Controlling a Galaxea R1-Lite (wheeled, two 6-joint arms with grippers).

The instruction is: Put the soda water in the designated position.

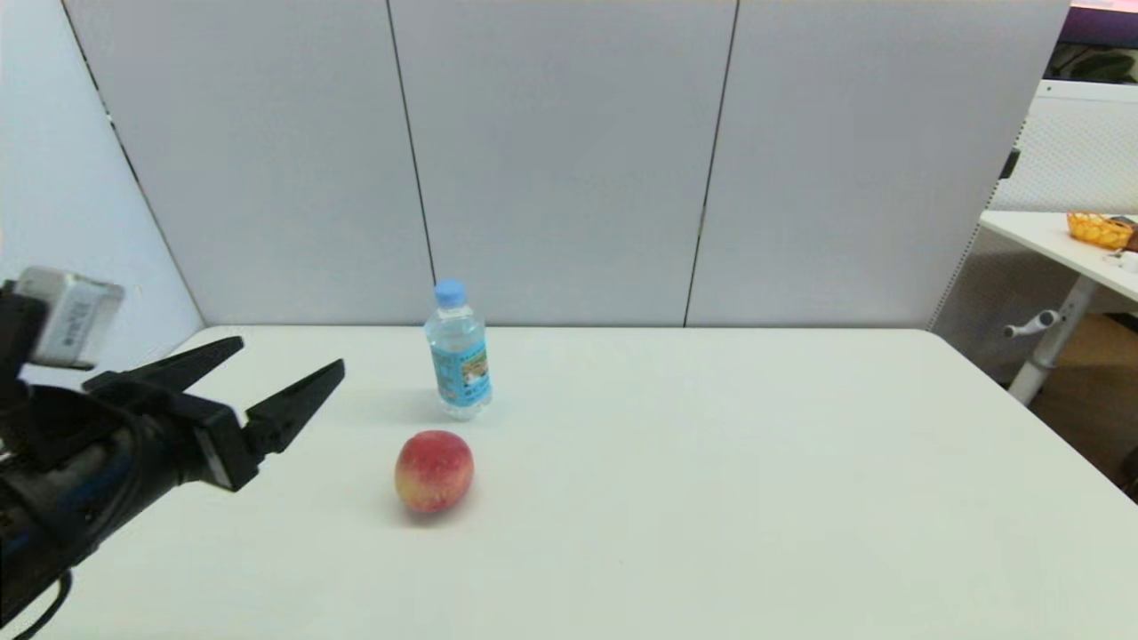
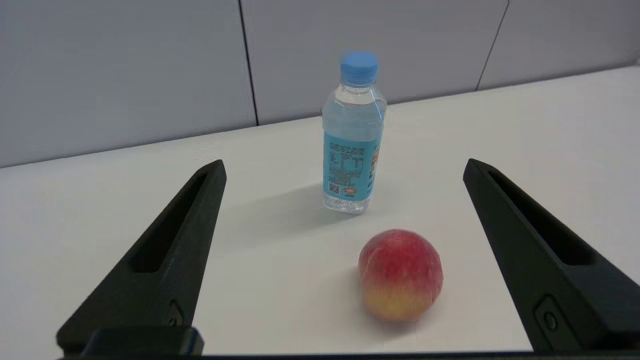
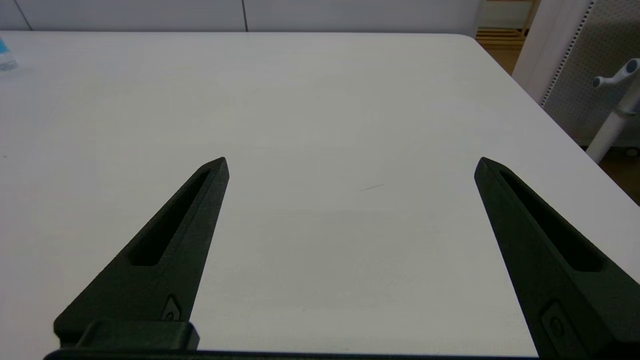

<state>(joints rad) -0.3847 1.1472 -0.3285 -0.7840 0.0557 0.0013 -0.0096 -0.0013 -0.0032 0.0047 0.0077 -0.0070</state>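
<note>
Left gripper point(image 1: 289, 353) at frame left, spread wide, holding nothing.
Soda water point(image 1: 459, 352) upright left of centre on the table point(image 1: 756, 498), apart from the fingertips; peach point(image 1: 434, 471) just below it. Right gripper point(image 3: 350, 162) likewise wide and unladen, over bare tabletop.

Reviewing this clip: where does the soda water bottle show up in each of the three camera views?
Head view: soda water stands upright left of centre, near the table's far edge, behind the peach.
Left wrist view: upright between the open left gripper fingers, beyond the peach.
Right wrist view: only a sliver at the picture's edge.
Shared landmark: white table.
</note>
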